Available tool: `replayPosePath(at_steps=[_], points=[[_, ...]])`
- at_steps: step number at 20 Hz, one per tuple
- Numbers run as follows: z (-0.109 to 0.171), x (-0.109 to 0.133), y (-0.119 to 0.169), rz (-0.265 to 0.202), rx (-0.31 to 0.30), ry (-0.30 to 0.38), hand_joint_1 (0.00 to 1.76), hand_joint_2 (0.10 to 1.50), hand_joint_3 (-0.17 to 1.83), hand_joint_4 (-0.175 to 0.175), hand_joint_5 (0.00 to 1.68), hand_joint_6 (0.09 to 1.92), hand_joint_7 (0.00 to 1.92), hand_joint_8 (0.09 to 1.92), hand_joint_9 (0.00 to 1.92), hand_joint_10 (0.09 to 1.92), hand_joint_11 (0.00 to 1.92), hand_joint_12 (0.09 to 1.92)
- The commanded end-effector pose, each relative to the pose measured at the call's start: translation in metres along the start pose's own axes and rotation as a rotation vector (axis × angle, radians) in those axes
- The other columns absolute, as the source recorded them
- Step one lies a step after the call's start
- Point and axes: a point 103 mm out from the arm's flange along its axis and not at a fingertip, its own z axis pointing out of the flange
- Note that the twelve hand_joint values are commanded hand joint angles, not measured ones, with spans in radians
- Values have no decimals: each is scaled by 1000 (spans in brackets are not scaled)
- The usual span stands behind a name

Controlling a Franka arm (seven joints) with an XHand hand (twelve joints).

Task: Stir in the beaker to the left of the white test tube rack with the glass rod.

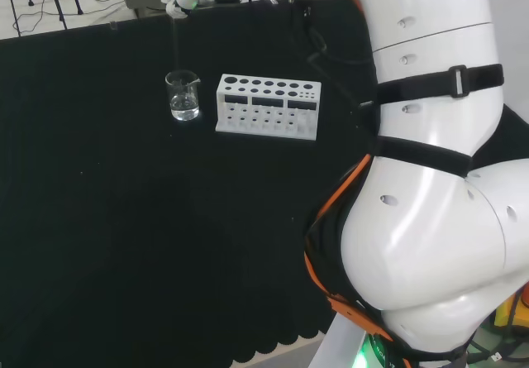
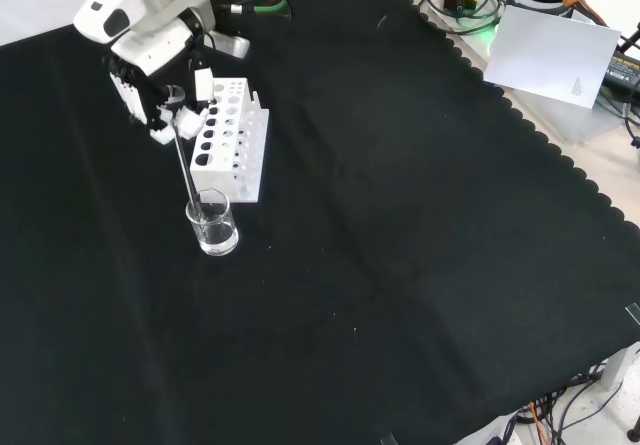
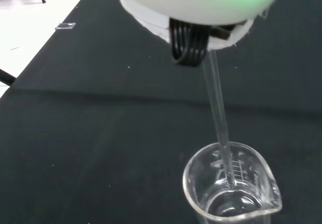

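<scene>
The beaker [image 2: 213, 223] stands upright on the black cloth [image 2: 400, 265], just beside the white test tube rack [image 2: 230, 140]: to the rack's left in the head view, in front of its near end in the front view. It is clear glass with a pouring lip and printed marks on its wall, and a little clear liquid seems to lie at its bottom, though through the glass I cannot be sure how much.

The glass rod [image 2: 187, 161] slants down into it. In the wrist view its lower end dips inside the beaker's mouth, near the wall with the marks; whether the tip touches the bottom I cannot tell. In the head view the rod is a faint pale line rising from the beaker toward the far edge of the bench.

My hand [image 2: 160, 90] hangs above the beaker and beside the rack's far end in the front view, fingers curled round the rod's upper end, pinching it. The rack is empty of tubes, its round holes dark.
</scene>
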Motion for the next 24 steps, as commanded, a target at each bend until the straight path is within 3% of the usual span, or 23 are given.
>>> replayPosePath(at_steps=[1, 7, 16, 19, 24], points=[[-11, -18, -43, 59, -4, -10, 1331, 562, 812, -175, 1349, 322, 1353, 870, 1846, 745, 1441, 982], [-7, 10, -44, 15, -1, -23, 1331, 561, 812, -175, 1349, 323, 1353, 871, 1846, 745, 1441, 981], [4, 42, -13, -63, 22, -16, 1331, 561, 812, -175, 1348, 324, 1352, 871, 1846, 746, 1441, 981], [7, 39, -4, -65, 30, -18, 1331, 561, 813, -175, 1348, 325, 1352, 871, 1846, 746, 1441, 981], [4, 7, -2, -23, 31, -13, 1331, 561, 813, -175, 1348, 325, 1352, 872, 1846, 747, 1441, 981]])
